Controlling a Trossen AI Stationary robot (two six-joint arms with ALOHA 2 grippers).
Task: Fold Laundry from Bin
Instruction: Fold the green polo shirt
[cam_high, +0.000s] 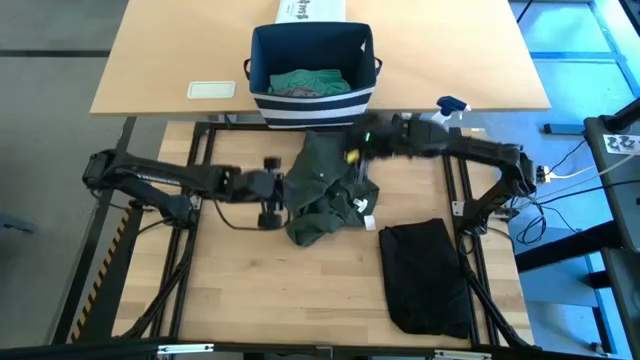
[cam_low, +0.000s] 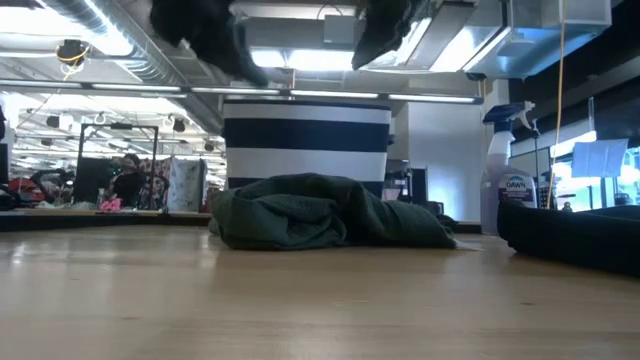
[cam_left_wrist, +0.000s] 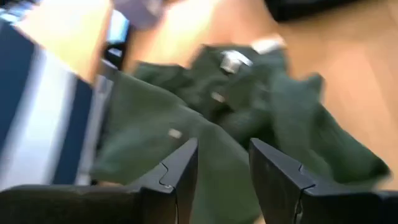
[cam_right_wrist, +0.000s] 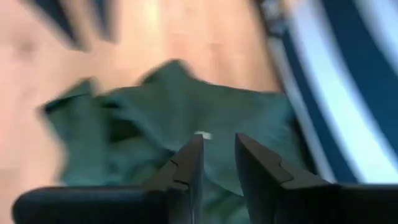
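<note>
Dark green garment (cam_left_wrist: 186, 130) below parted left fingers (cam_left_wrist: 180, 168), right fingers (cam_right_wrist: 189, 165); unheld.

Bin (cam_high: 262, 62): dark navy with white stripes, at the far side of the worktop (cam_high: 250, 290); teal-green cloth (cam_high: 310, 82) inside.
Dark green garment (cam_high: 325, 190): crumpled, in the middle, just in front of the bin.
Black garment (cam_high: 428, 275): lies flat, near right.
Left gripper (cam_high: 283, 190): at the green garment's left edge.
Right gripper (cam_high: 362, 140): over its far edge.
Spray bottle (cam_high: 452, 106): far right.
</note>
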